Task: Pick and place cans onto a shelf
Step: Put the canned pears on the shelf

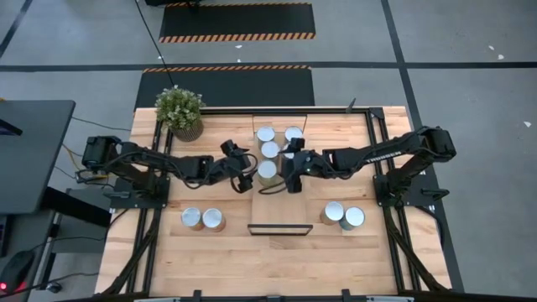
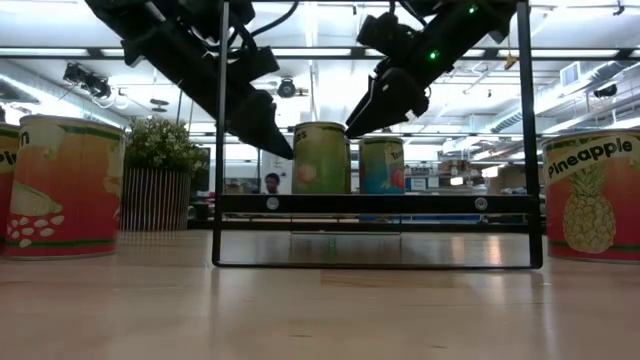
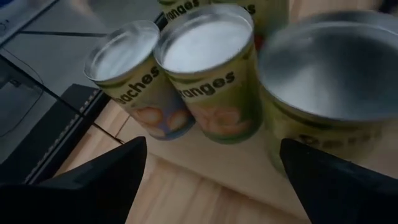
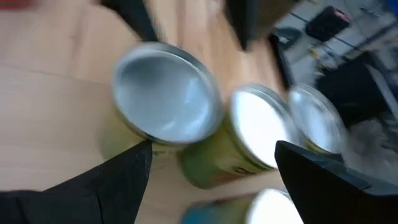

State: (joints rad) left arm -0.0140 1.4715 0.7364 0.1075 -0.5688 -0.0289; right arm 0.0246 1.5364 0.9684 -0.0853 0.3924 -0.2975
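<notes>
The light-wood shelf (image 1: 277, 210) stands mid-table and carries several silver-topped cans at its far half: two at the far end (image 1: 265, 133) (image 1: 293, 134), then two (image 1: 270, 150) and one (image 1: 267, 170) nearer. My left gripper (image 1: 244, 174) is open and empty, just left of the nearest shelf can (image 3: 339, 87). My right gripper (image 1: 294, 174) is open and empty, just right of that can (image 4: 165, 99). In the low view both grippers (image 2: 268, 128) (image 2: 378, 108) hang above the shelf board (image 2: 370, 203). Two cans (image 1: 202, 219) stand on the table left of the shelf, two (image 1: 343, 216) on the right.
A potted green plant (image 1: 179, 111) stands at the table's far left corner. The shelf's thin dark frame (image 2: 220, 140) rises at its ends. The shelf's near half and the table's near strip (image 1: 277, 268) are bare wood.
</notes>
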